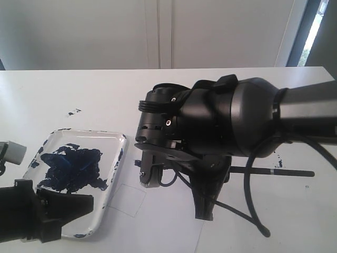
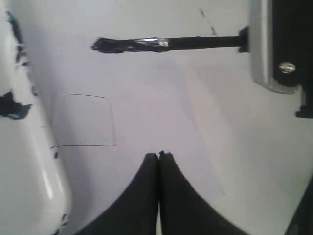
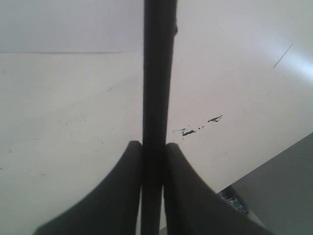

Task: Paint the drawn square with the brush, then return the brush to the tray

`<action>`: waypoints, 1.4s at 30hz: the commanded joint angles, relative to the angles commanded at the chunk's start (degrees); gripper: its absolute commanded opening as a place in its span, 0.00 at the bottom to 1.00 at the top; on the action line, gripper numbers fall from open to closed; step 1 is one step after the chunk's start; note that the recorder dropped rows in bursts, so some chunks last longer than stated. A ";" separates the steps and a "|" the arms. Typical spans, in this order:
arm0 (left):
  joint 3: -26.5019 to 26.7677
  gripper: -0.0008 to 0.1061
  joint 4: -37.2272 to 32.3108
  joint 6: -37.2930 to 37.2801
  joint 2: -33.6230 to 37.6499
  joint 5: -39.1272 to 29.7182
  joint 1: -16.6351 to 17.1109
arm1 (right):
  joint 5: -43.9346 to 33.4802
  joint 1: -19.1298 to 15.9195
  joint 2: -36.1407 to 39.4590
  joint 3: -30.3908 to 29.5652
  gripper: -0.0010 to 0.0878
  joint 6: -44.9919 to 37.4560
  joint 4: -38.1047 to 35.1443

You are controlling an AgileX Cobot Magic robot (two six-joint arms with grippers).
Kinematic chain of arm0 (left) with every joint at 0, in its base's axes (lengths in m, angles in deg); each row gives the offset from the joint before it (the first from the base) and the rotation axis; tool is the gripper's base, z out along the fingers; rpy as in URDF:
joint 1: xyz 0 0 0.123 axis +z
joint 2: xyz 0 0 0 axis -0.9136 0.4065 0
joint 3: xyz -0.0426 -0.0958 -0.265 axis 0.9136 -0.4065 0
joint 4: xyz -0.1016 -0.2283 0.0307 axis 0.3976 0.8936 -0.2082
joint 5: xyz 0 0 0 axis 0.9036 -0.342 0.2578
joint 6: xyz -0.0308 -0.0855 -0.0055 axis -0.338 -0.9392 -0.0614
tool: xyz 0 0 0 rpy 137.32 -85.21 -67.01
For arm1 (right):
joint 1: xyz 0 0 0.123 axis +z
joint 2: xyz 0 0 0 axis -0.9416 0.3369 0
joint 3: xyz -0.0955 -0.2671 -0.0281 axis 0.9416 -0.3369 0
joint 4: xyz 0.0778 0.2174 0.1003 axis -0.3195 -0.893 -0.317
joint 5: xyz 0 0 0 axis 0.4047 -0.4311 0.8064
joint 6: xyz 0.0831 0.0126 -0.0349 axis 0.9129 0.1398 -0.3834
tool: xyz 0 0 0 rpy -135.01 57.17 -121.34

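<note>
**Exterior view:** The tray (image 1: 120, 158) sits on the counter (image 1: 63, 89) at 8 o'clock in the frame, with dark blue paint pooled inside. The drawn square (image 1: 127, 200) lies just beside the tray's rim, at its 4 o'clock. The right arm (image 1: 237, 116) fills the centre. The brush (image 1: 279, 172) handle projects from behind it toward 3 o'clock.

**Left wrist view:** The left gripper (image 2: 159, 155) has its jaws pressed together, holding nothing. The drawn square's inside is white. The brush's dark tip is near the square, clear of its lines.

**Right wrist view:** The right gripper (image 3: 152, 147) has its jaws clenched on the brush handle.
</note>
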 joint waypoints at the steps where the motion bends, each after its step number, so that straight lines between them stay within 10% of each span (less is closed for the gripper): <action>1: 0.00 0.04 0.28 1.08 0.00 0.79 0.00 | 0.00 0.00 0.00 0.00 0.01 0.13 0.00; 19: 0.12 0.06 0.94 0.66 0.00 2.55 0.00 | 0.00 0.00 0.00 0.00 0.01 0.38 0.05; 29: 0.12 0.91 -0.97 -7.98 0.00 -10.04 0.00 | 0.00 0.00 0.00 0.00 0.01 0.38 0.65; 36: 0.24 0.67 0.11 -9.03 1.12 -8.32 -1.38 | 0.00 0.00 0.00 0.00 0.01 0.38 2.59; 42: 0.87 0.65 4.08 -9.03 3.45 -12.13 -7.77 | 0.00 0.00 0.00 0.00 0.01 1.29 4.04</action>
